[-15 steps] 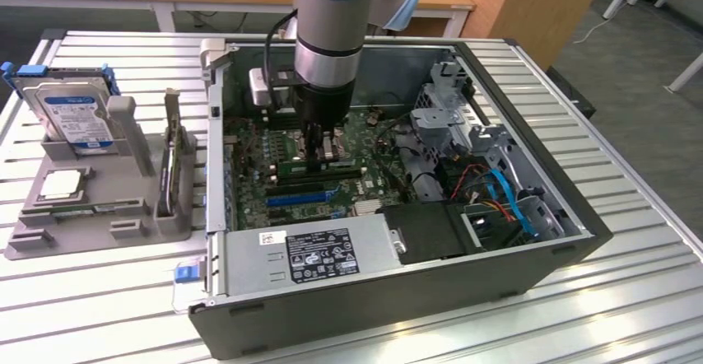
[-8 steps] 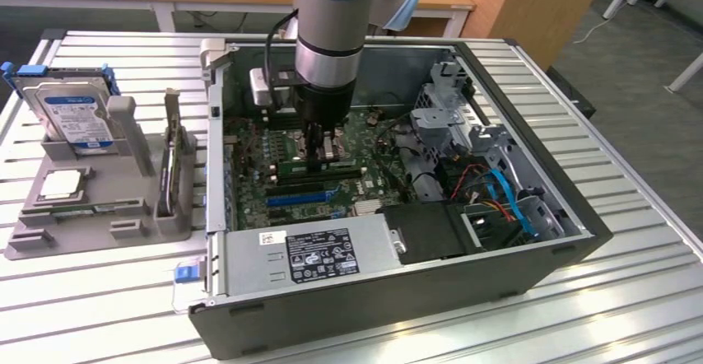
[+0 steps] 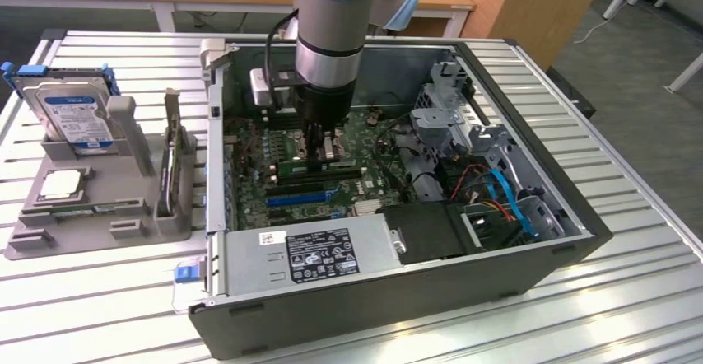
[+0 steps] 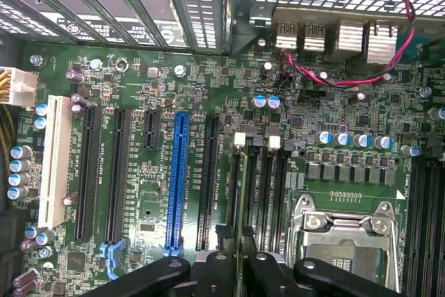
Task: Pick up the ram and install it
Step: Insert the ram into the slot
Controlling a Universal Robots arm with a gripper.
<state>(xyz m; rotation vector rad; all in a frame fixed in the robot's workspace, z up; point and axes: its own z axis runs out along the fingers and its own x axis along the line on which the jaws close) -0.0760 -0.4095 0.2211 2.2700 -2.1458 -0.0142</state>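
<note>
Inside the open computer case (image 3: 549,261), my gripper (image 3: 326,156) is low over the green motherboard (image 3: 288,184). The ram (image 3: 347,167) is a thin green stick lying along the memory slots just under the fingers. In the wrist view the black fingers (image 4: 217,269) stand close on either side of the ram (image 4: 240,231), seen edge-on as a thin strip. It lines up with a memory slot (image 4: 236,172) that ends in a white latch (image 4: 240,140). My gripper (image 4: 241,268) is shut on the ram. How deep the ram sits in the slot I cannot tell.
A grey holder (image 3: 66,232) on the exterior view's left carries a silver hard drive (image 3: 72,117), a bracketed card (image 3: 170,166) and a processor chip (image 3: 61,184). In the case are the power supply (image 3: 318,253), cables (image 3: 505,199), a blue slot (image 4: 177,179) and the processor socket (image 4: 344,234).
</note>
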